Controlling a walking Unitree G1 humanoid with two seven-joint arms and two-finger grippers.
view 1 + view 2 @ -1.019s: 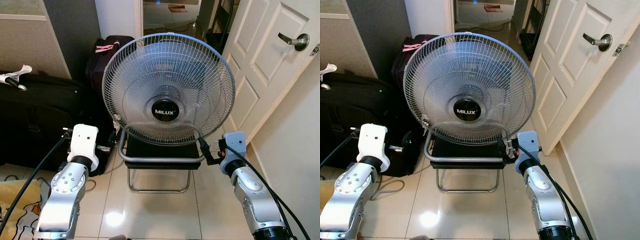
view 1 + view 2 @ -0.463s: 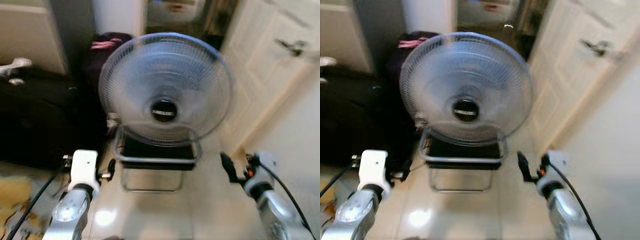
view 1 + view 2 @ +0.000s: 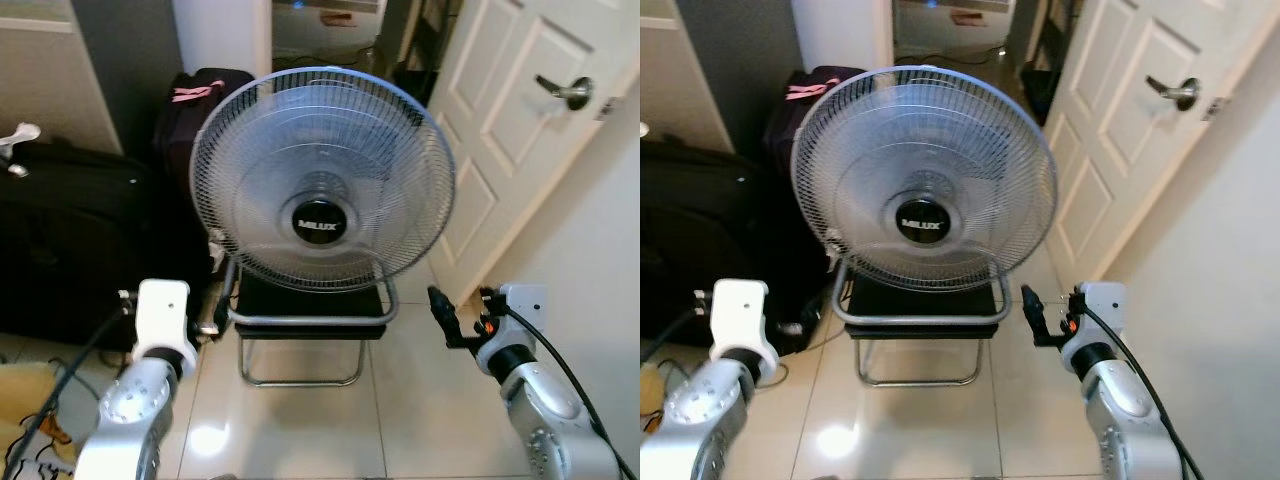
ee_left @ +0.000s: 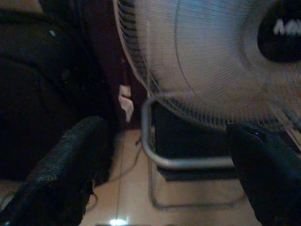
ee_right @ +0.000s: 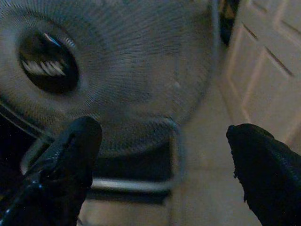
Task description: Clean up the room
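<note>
Two silver arms with round screws; white wrist blocks; black cables trailing back; right gripper has black fingers, red detail.

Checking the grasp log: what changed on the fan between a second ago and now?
The right gripper, which was at the fan's metal frame, has come off it and now hangs open, clear to the fan's right. The left gripper, open, remains beside the frame's left end; contact is unclear. The camera has shifted too. The fan itself sits on a black seat by the black luggage as before.
</note>
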